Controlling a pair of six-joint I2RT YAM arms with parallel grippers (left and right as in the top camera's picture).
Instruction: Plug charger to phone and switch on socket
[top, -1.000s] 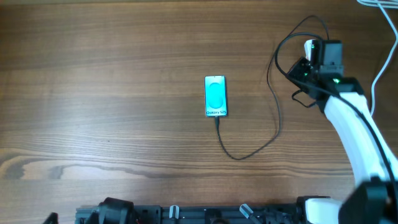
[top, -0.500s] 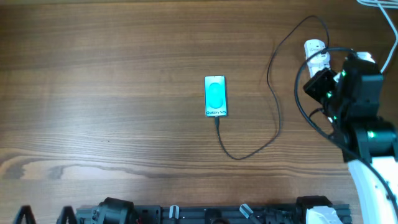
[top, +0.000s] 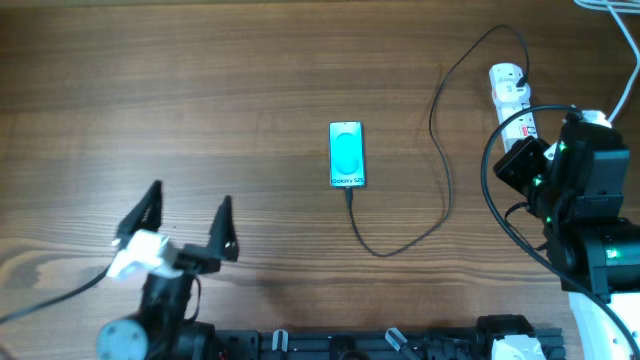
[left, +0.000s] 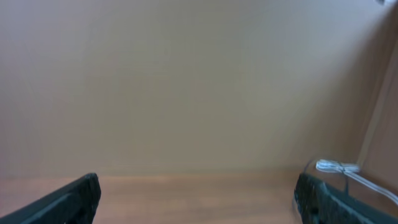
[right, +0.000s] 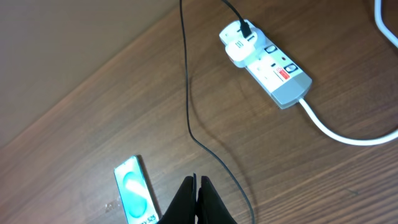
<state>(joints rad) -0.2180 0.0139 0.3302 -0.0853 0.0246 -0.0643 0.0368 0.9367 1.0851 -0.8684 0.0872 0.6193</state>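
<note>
The phone (top: 347, 154) lies flat mid-table with its turquoise screen up; it also shows in the right wrist view (right: 134, 196). The thin black charger cable (top: 440, 150) runs from the phone's near end in a loop up to the white socket strip (top: 513, 100) at the far right, where a white plug sits in it (right: 239, 43). A red-marked switch shows on the strip (right: 282, 73). My right gripper (right: 198, 186) is shut and empty, raised above the table near the strip. My left gripper (top: 185, 225) is open and empty at the near left.
A thick white cord (right: 348, 134) trails from the strip toward the right edge. Another white cord (top: 612, 90) runs along the far right. The arm bases stand along the table's near edge (top: 350, 345).
My right arm has pulled back from the socket strip toward the near right, uncovering it. My left arm has risen into view at the near left, fingers spread.
</note>
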